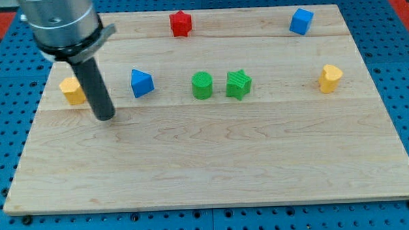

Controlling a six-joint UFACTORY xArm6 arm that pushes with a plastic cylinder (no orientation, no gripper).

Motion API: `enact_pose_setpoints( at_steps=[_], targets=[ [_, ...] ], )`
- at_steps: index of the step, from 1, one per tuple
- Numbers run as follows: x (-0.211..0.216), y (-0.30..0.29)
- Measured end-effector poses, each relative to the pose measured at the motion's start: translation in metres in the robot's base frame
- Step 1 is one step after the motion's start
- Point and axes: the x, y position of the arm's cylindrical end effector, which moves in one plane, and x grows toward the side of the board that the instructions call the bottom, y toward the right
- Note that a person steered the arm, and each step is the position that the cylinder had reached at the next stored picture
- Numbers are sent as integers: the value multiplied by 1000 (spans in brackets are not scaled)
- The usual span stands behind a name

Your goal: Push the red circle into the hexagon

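My tip (105, 117) rests on the wooden board (206, 176) at the view's left. A yellow block (71, 90), which looks like a hexagon, sits just left of the rod and a little above the tip; whether it touches the rod I cannot tell. The only red block (180, 23) in sight is near the view's top, left of centre, and looks star-shaped. It is far from the tip, up and to the right. A blue triangle (141, 83) lies just right of the rod.
A green circle (201, 85) and a green star (238, 84) sit side by side mid-board. A blue cube (301, 21) is at the top right. Another yellow block (330, 78) is at the right. Blue pegboard surrounds the board.
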Motion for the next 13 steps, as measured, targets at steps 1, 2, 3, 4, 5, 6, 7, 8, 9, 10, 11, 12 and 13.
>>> enact_pose_setpoints(
  at_steps=[1,2,3,4,5,6,7,8,9,10,11,12,13],
  targets=[
    [-22,-21],
    [-43,-23],
    [-64,-23],
    [-95,-23],
    [-124,-26],
    [-136,-94],
    [-146,-126],
    [-159,-127],
    [-215,-127],
    [-254,-124],
    [-232,-100],
    [-162,-86],
    [-151,-84]
  ],
)
